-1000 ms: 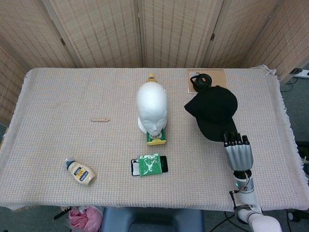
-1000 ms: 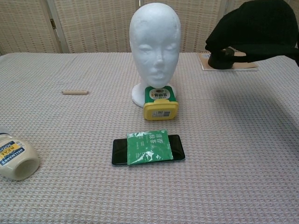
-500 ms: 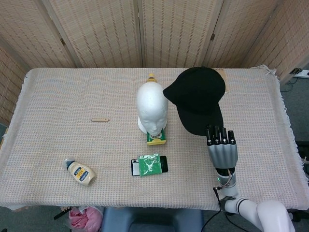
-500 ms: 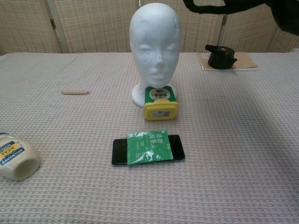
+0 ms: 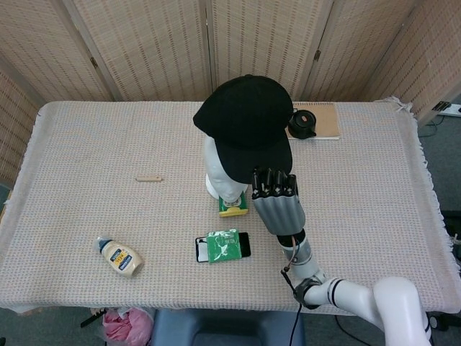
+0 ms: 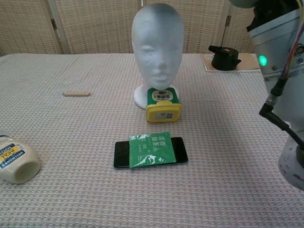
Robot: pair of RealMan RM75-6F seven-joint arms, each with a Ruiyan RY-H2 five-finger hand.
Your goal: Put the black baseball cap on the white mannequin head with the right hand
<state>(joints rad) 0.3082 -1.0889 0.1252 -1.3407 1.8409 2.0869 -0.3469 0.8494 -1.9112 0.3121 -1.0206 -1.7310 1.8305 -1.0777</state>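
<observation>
The black baseball cap (image 5: 248,122) hangs in the air over the white mannequin head (image 5: 225,182), hiding its crown in the head view. My right hand (image 5: 277,205) grips the cap's near edge from the front, fingers (image 5: 272,184) curled onto it. In the chest view the mannequin head (image 6: 158,45) stands bare, with the cap above the frame's top edge. Only my right forearm (image 6: 280,71) shows there, at the right. The left hand shows in neither view.
A yellow-lidded green jar (image 6: 163,104) lies against the mannequin's base. A phone with a green packet on it (image 6: 151,151) lies nearer. A mayonnaise bottle (image 5: 119,256) sits front left, a wooden stick (image 5: 149,178) mid left, and a black object on a brown pad (image 5: 302,122) back right.
My right hand has carried the cap up and to the left, from the right of the mannequin head to above it. The cap has left the chest view; the forearm has come into it.
</observation>
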